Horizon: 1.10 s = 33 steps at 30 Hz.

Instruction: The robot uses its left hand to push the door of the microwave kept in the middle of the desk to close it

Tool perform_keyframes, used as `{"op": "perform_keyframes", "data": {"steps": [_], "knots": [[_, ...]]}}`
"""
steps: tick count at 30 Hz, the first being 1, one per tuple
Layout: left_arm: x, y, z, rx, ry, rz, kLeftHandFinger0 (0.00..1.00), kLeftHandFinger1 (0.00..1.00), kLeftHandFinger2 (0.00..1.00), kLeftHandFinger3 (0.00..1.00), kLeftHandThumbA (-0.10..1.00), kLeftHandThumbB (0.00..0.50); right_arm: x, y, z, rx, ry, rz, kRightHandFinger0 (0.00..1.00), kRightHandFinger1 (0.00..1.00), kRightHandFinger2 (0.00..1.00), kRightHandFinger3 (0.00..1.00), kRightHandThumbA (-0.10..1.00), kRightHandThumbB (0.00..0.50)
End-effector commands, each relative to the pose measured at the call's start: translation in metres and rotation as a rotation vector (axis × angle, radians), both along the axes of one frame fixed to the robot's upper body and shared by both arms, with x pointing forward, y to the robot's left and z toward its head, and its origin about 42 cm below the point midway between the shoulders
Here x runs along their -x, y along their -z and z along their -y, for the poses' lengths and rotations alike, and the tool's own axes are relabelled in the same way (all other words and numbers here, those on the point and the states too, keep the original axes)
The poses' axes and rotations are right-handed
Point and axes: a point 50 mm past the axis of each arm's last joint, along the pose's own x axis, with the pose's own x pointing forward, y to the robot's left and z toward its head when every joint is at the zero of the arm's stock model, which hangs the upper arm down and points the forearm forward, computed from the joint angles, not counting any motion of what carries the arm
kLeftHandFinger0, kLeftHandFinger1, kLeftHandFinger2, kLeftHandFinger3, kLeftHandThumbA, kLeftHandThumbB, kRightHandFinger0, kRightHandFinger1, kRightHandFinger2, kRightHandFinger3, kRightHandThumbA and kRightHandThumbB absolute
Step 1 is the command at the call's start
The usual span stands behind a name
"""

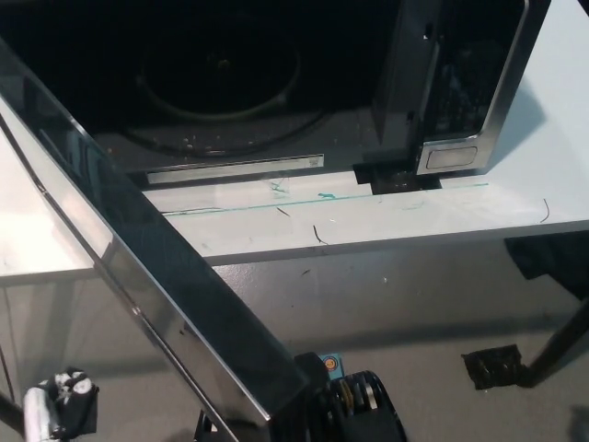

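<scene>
The microwave (276, 83) stands on the white counter (386, 221) and fills the upper part of the head view. Its cavity is open and dark; the round turntable (221, 78) is visible inside, with crumbs scattered on the cavity floor in front of it. The control panel (465, 83) occupies the right side of the appliance, with a rectangular button (451, 157) at its lower end.

The microwave door (156, 267) is open. It swings out from the left side of the cavity and runs diagonally from the upper left of the frame to the bottom centre, extending past the counter's front edge and over the grey floor (396, 304). Its surface is dark and glossy, with a bright metal edge strip.

The counter top in front of the cavity carries thin pen marks and a line of green tape (322, 195).

The white left hand (64, 401) is at the lower left corner, below counter level and to the left of the door, not touching it. Only part of the hand shows, so its finger position cannot be determined. The black right hand is at the bottom centre, by the door's lower end.

A dark scrap (492, 366) lies on the floor at the lower right, beside a black stand leg (560, 345).
</scene>
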Motion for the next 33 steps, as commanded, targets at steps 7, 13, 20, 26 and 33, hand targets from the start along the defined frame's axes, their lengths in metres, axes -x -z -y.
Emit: {"op": "perform_keyframes", "data": {"steps": [7, 13, 20, 26, 33], "knots": [[0.048, -0.074, 0.000, -0.061, -0.121, 0.244, 0.00, 0.00, 0.22, 0.30, -0.10, 0.126, -0.009, -0.017, 0.012, 0.031, 0.020, 0.078, 0.56, 0.59, 0.59, 0.54, 0.14, 0.154], [0.046, -0.110, 0.000, -0.353, 0.087, 0.512, 0.00, 0.00, 0.03, 0.35, -0.05, 0.050, -0.007, -0.017, 0.012, 0.025, 0.014, 0.096, 0.53, 0.56, 0.56, 0.56, 0.07, 0.134], [0.036, -0.164, 0.025, -0.440, 0.213, 0.727, 0.00, 0.00, 0.01, 0.35, -0.10, 0.079, -0.003, -0.017, 0.015, 0.031, -0.002, 0.079, 0.56, 0.60, 0.64, 0.63, 0.10, 0.114], [0.021, -0.218, 0.051, -0.574, 0.387, 0.842, 0.01, 0.02, 0.13, 0.34, -0.10, 0.012, -0.002, -0.014, 0.015, 0.034, -0.004, 0.081, 0.54, 0.57, 0.61, 0.59, 0.09, 0.121], [0.003, -0.245, 0.078, -0.590, 0.522, 0.957, 0.00, 0.00, 0.12, 0.29, -0.10, 0.051, 0.002, -0.013, 0.013, -0.009, 0.013, 0.070, 0.55, 0.58, 0.61, 0.59, 0.08, 0.117]]}}
